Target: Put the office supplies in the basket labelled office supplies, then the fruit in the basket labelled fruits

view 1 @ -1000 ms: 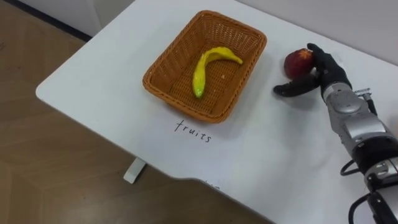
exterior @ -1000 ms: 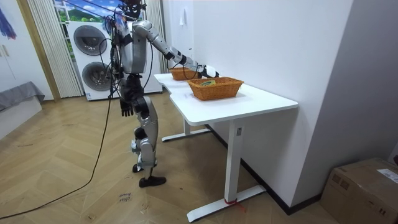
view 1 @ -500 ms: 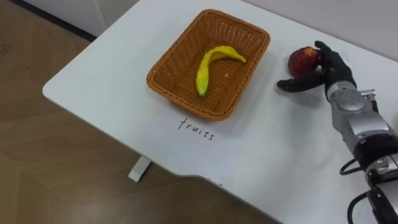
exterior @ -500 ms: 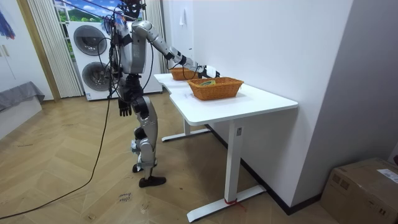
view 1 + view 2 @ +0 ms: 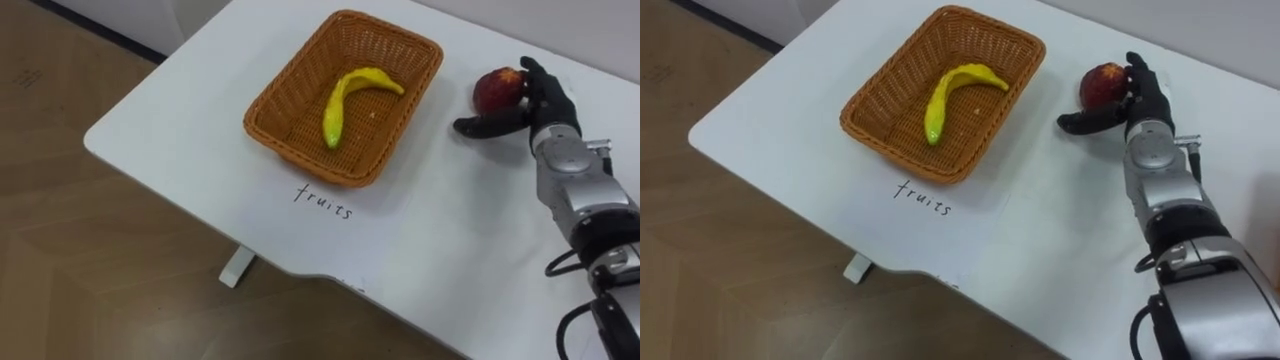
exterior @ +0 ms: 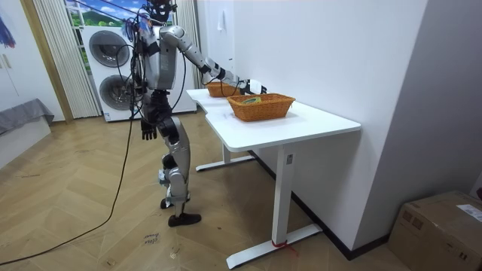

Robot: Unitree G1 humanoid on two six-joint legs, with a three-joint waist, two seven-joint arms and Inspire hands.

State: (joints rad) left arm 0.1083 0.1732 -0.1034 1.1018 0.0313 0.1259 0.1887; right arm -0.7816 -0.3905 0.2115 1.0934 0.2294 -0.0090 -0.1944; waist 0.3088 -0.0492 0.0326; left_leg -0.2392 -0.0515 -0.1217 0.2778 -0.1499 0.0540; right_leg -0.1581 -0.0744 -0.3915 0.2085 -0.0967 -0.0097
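The robot stands at the long side of the white surface and stretches its right arm out over it. The right robot hand lies against the right side of a red fruit, which sits on the surface just beyond the far right corner of the wicker basket. The fingers curve loosely along the fruit and the thumb is spread wide below it, so the robot hand is apart, not clamped on it. A yellow banana lies inside the basket, and a handwritten label is on the surface by its near rim. In the room view a second basket stands further along, and the left robot hand hangs at the robot's side; I cannot tell how its fingers are set
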